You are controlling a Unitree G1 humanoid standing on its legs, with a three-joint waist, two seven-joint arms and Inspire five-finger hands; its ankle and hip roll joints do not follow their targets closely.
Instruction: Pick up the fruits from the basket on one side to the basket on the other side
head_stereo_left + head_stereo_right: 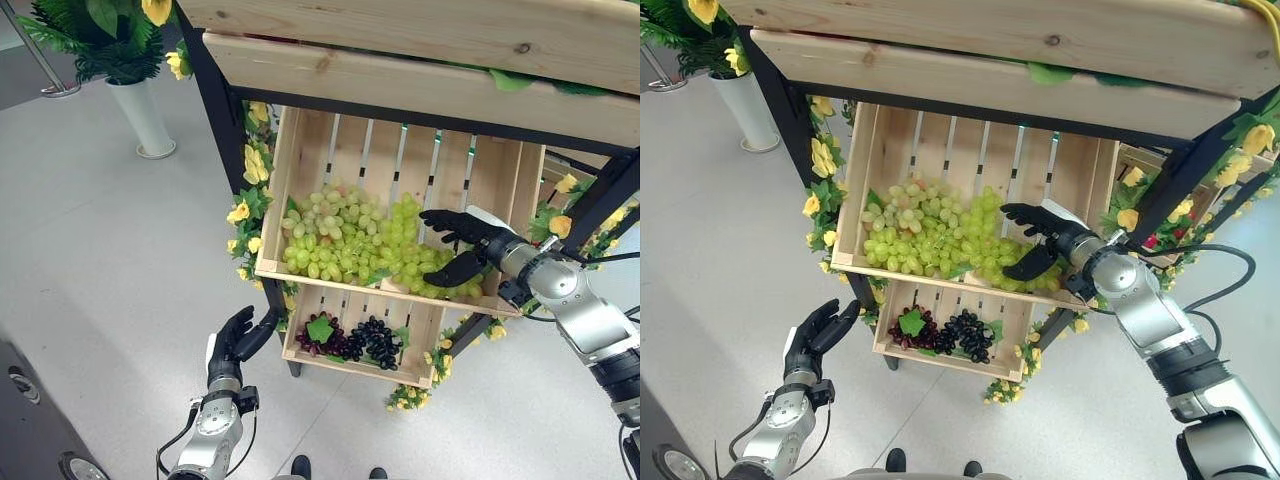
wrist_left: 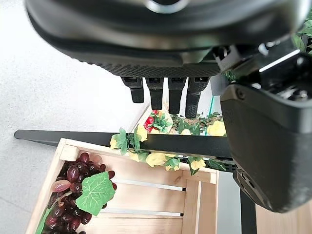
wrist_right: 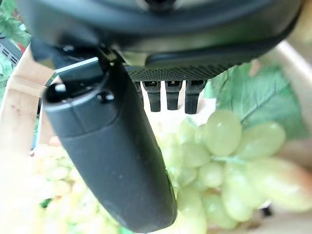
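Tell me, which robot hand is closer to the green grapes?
The right hand. It hangs open just above the green grapes in the upper crate. The left hand is lower, open, outside the crates.

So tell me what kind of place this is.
Probably a mock fruit stall or shop display: slanted wooden crates hold green grapes and dark grapes, and the black rack is trimmed with yellow flowers.

Open robot hand (image 2: 195, 73) above green grapes (image 2: 73, 190) crate (image 2: 195, 195).
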